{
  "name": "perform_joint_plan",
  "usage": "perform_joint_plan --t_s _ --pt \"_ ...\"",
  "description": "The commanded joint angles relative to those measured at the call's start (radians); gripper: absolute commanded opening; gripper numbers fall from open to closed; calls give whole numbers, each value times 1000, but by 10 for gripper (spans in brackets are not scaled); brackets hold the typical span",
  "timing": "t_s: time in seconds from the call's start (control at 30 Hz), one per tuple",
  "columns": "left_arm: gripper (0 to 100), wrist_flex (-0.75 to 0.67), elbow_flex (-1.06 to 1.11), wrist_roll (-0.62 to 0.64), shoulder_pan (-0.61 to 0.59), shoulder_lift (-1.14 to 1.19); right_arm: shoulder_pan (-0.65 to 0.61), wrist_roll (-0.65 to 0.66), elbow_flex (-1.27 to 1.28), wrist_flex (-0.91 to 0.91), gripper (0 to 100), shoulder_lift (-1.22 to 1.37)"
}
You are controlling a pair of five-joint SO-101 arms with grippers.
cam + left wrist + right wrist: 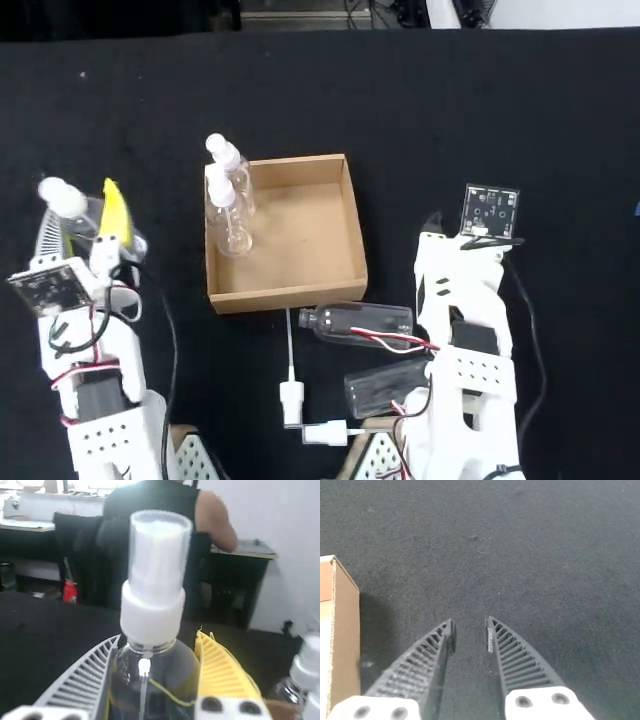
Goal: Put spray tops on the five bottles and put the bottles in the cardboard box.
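Pinching a capped bottle [150,605] between its jaws, the left gripper [159,642] sits at the left of the table [450,110]. Two more capped bottles [232,215] stand in the box [285,297] against its left wall. Just before the box lie two loose spray tops [291,398], then two uncapped bottles [355,322], the nearer one partly under the right arm [470,370]. The right gripper [470,630], jaws slightly spread and empty, hovers over the table right of the box.

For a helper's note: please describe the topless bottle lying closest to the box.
Start at the central cardboard box. Beside its near right corner lies a clear bottle, open neck pointing left. The other lying bottle sits farther from the box.
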Motion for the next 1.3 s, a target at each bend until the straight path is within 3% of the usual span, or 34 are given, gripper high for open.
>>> perform_joint_plan --t_s 0.0,0.83,1.27 --pt "60 89 -18 8 81 -14 -20 -3 -4 -32 85 8" --pt "60 91 -10 5 467 -32 -21 -3 -7 -34 85 8" --pt "60 86 12 0 479 -31 -20 -3 -7 -34 85 8"
